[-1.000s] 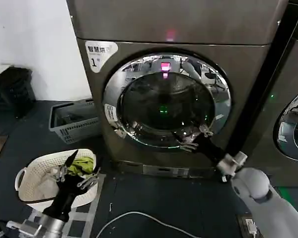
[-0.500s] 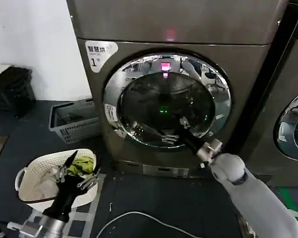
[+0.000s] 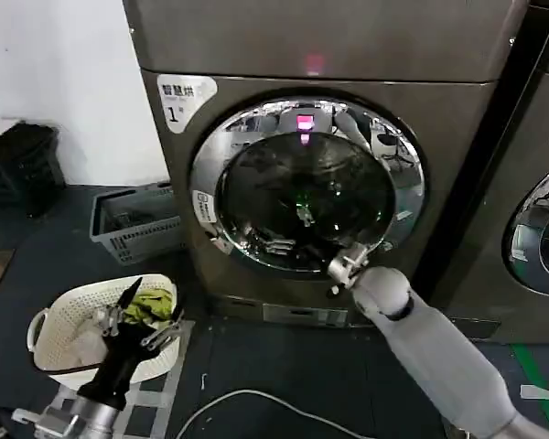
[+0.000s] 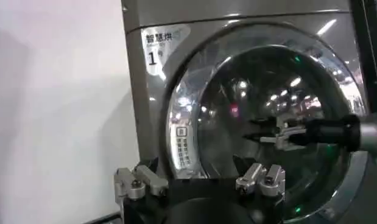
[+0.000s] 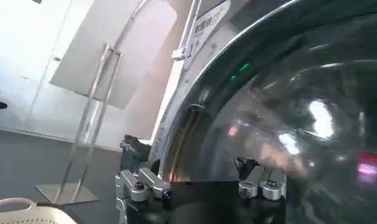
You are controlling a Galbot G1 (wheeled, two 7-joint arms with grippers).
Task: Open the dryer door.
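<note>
The dryer (image 3: pixel 457 119) is bronze-grey and carries a white "1" label. The dryer door (image 3: pixel 206 174), a chrome rim around dark glass, lies flat against the machine front. My right gripper (image 3: pixel 291 230) is open in front of the lower middle of the glass, its arm reaching in from the lower right. In the right wrist view the right gripper (image 5: pixel 197 173) stands open close to the dryer door (image 5: pixel 285 122), with nothing between its fingers. My left gripper (image 3: pixel 145 311) hangs open over a white basket. From the left gripper (image 4: pixel 197 176) I see the door (image 4: pixel 194 103) and the right gripper (image 4: pixel 261 131).
A white laundry basket (image 3: pixel 50 320) with clothes stands on the floor at the lower left, and a grey crate (image 3: pixel 110 233) sits behind it. A second machine (image 3: pixel 531 183) stands to the right. A white cable (image 3: pixel 247 398) lies on the dark floor.
My right arm has swung left across the door front, from the lower right rim to the lower middle of the glass. The left arm has stayed still.
</note>
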